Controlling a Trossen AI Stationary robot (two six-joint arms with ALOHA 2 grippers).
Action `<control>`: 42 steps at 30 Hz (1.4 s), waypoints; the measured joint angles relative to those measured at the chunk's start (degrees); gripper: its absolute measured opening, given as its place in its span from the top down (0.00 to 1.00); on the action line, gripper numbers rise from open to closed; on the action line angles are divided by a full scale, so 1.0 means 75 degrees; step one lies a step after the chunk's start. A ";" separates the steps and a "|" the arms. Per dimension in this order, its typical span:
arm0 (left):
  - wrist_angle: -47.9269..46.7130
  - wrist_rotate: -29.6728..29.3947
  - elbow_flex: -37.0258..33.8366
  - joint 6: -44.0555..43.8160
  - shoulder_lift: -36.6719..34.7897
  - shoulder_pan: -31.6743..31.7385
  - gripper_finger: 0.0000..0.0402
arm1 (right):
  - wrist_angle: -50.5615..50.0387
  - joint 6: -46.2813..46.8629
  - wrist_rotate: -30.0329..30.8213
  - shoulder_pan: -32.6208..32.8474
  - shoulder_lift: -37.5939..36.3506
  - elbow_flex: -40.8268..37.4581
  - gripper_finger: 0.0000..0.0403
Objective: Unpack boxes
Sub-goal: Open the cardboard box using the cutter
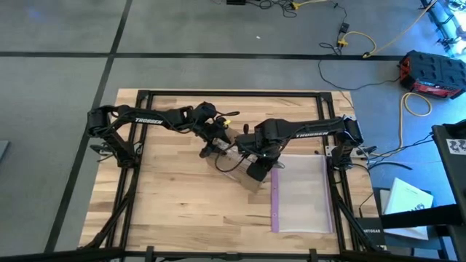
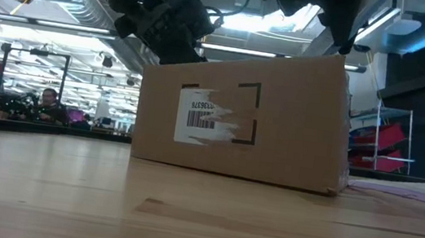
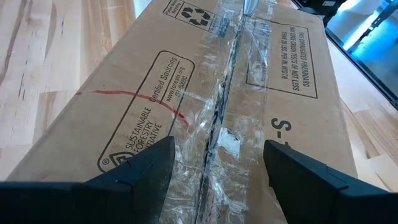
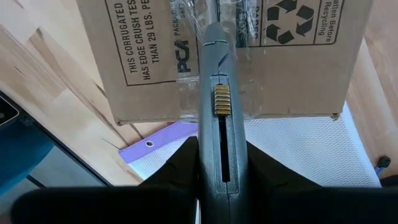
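Fingers of the right end effector (image 4: 222,171) are clamped on a slim grey knife-like tool (image 4: 217,93), whose tip rests on the clear tape (image 3: 217,124) along the centre seam of the box (image 2: 246,115). In the right wrist view the tool runs straight out from between the two dark fingers to the box's taped top, where a recycling mark and printed edge-crush text show.

The left end effector (image 3: 214,168) hangs above the same box with its fingers spread apart, one on each side of the taped seam, holding nothing.

From overhead, the box lies near the middle of the tabletop (image 1: 167,204), with the left arm reaching in from 9 o'clock and the right arm from 3 o'clock, their end effectors meeting over it.

The box is plain brown cardboard, flaps still shut, with a torn pale barcode label (image 2: 200,117) on the side facing the low camera.

At about 4 o'clock from the box a clear plastic bag (image 1: 302,193) with a purple zip edge lies flat on the wood, just beside the box.
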 joint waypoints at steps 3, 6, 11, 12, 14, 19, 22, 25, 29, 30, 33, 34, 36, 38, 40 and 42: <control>0.0007 0.0000 0.0000 -0.0004 0.0000 0.0000 0.41 | -0.0181 0.0016 0.0098 0.0008 0.0004 0.0000 0.85; 0.0023 0.0000 0.0000 -0.0001 0.0001 0.0000 0.41 | -0.0280 0.0052 0.0098 0.0019 0.0015 0.0000 0.85; 0.0020 0.0000 0.0000 0.0029 0.0003 0.0000 0.41 | -0.0295 0.0058 0.0062 0.0022 0.0015 0.0000 0.85; 0.0020 0.0003 0.0000 0.0031 0.0003 0.0000 0.41 | -0.0302 0.0061 0.0032 0.0020 0.0015 0.0000 0.85; 0.0020 0.0000 0.0000 0.0034 0.0003 0.0000 0.41 | -0.0325 0.0079 -0.0041 0.0019 0.0015 0.0000 0.85; 0.0012 0.0003 -0.0003 0.0085 0.0003 0.0003 0.41 | -0.0339 0.0088 -0.0216 0.0063 0.0015 0.0000 0.85; 0.0012 0.0006 -0.0003 0.0132 0.0009 0.0003 0.41 | -0.0342 0.0088 -0.0316 0.0063 0.0015 0.0000 0.85; 0.0015 0.0012 -0.0003 0.0171 0.0009 0.0003 0.41 | -0.0333 0.0097 -0.0513 0.0064 0.0015 0.0000 0.85; 0.0026 0.0038 -0.0003 0.0171 0.0009 0.0003 0.41 | -0.0324 0.0096 -0.0569 0.0117 0.0015 0.0000 0.85; 0.0026 0.0036 -0.0003 0.0171 0.0009 0.0003 0.41 | -0.0323 0.0095 -0.0585 0.0117 0.0015 0.0000 0.85; 0.0002 0.0035 0.0000 0.0199 0.0009 0.0006 0.41 | -0.0324 0.0093 -0.0613 0.0122 0.0015 0.0000 0.85; -0.0009 0.0035 0.0000 0.0227 0.0009 0.0009 0.41 | -0.0324 0.0091 -0.0616 0.0124 0.0015 0.0000 0.85; -0.0017 0.0035 0.0000 0.0259 0.0009 0.0043 0.41 | -0.0319 0.0088 -0.0622 0.0127 0.0015 0.0000 0.85; -0.0028 0.0045 0.0000 0.0280 0.0009 0.0083 0.41 | -0.0319 0.0088 -0.0626 0.0130 0.0015 0.0000 0.85; -0.0046 0.0068 0.0000 0.0325 0.0009 0.0138 0.41 | -0.0314 0.0085 -0.0636 0.0141 0.0015 0.0000 0.85; -0.0062 0.0114 0.0000 0.0345 0.0009 0.0207 0.41 | -0.0295 0.0085 -0.0627 0.0170 0.0015 0.0000 0.85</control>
